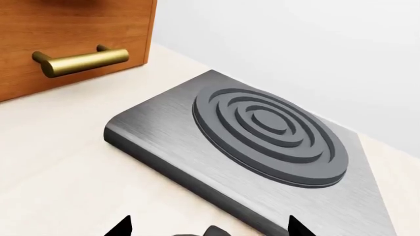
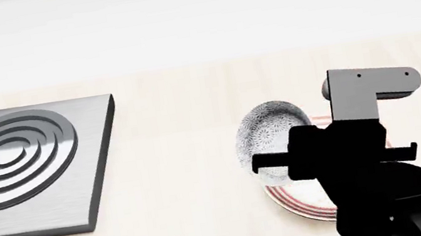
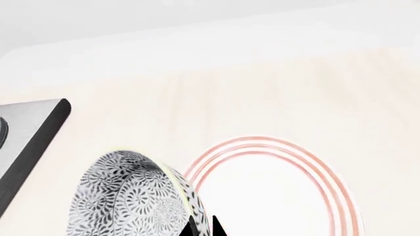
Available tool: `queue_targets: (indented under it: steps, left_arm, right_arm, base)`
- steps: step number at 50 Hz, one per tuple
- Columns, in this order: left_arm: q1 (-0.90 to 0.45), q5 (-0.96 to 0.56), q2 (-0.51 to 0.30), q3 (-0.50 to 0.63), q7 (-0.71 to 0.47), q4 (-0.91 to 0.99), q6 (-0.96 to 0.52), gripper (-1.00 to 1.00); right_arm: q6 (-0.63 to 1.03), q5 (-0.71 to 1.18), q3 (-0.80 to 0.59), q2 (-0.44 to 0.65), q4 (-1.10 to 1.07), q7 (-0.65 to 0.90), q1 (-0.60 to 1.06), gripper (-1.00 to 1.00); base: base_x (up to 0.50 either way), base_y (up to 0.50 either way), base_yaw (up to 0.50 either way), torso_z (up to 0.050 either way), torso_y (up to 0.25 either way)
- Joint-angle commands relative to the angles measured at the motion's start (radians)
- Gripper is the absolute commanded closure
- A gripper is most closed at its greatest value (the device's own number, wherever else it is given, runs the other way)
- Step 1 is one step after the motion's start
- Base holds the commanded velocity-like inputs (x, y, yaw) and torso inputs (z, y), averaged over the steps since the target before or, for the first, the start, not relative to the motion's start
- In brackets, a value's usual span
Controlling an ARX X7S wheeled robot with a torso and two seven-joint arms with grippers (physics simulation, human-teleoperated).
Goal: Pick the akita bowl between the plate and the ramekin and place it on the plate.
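The akita bowl (image 2: pixel 270 129) hangs tilted on its side, its speckled inside facing the camera, over the left edge of the plate (image 2: pixel 294 203). In the right wrist view my right gripper (image 3: pixel 202 227) is shut on the bowl's (image 3: pixel 128 196) rim, one fingertip on each side of the wall, and the red-ringed plate (image 3: pixel 262 145) lies just beyond. My right arm (image 2: pixel 352 152) covers most of the plate in the head view. My left gripper (image 1: pixel 210 228) is open and holds nothing. The ramekin is out of view.
A grey metal burner slab (image 2: pixel 20 167) with concentric rings lies on the pale counter at the left, and the left wrist view shows this slab (image 1: pixel 262 132) close by. Beside it is a wooden drawer front (image 1: pixel 72 34) with a brass handle (image 1: pixel 82 61).
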Motion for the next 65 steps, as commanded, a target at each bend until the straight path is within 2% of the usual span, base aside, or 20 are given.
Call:
queue_targets:
  steps: [1,21,29,37,40,51,65]
  left_arm:
    - [0.001,-0.002,-0.002,0.002,-0.003,0.001,0.0,-1.0]
    - [-0.003,-0.008,-0.004,0.004,-0.001,-0.009,0.005,-1.0]
    - [-0.004,-0.013,-0.006,0.004,-0.004,-0.008,0.001,-1.0]
    - [-0.001,-0.017,-0.008,0.004,-0.011,0.002,-0.004,-1.0]
    - [-0.003,-0.016,-0.007,0.005,-0.008,-0.007,0.001,-1.0]
    - [-0.005,-0.019,-0.009,0.007,-0.01,-0.008,0.0,-1.0]
    - [-0.005,-0.019,-0.01,0.01,-0.012,-0.011,0.004,-1.0]
  right_arm:
    - [-0.036,-0.028,-0.016,0.002,0.161,-0.027,0.126,1.0]
    - [-0.283,-0.105,-0.016,-0.045,0.737,-0.117,0.376,1.0]
    - [-0.501,-0.181,-0.059,-0.068,1.205,-0.222,0.567,1.0]
    - [-0.479,-0.229,0.022,-0.063,1.223,-0.215,0.579,1.0]
    - [-0.484,-0.246,0.093,-0.056,1.224,-0.178,0.572,1.0]
    - [-0.457,-0.377,0.279,-0.067,1.224,-0.193,0.552,1.0]
    - [-0.424,-0.514,0.429,-0.08,1.224,-0.204,0.518,1.0]
  base:
    - [0.0,0.0,0.0,0.0,0.0]
    - [0.0,0.0,0.0,0.0,0.0]
    - [0.0,0.0,0.0,0.0,0.0]
    - [0.0,0.0,0.0,0.0,0.001]
    - [0.0,0.0,0.0,0.0,0.0]
    - [0.0,0.0,0.0,0.0,0.0]
    - [0.0,0.0,0.0,0.0,0.001]
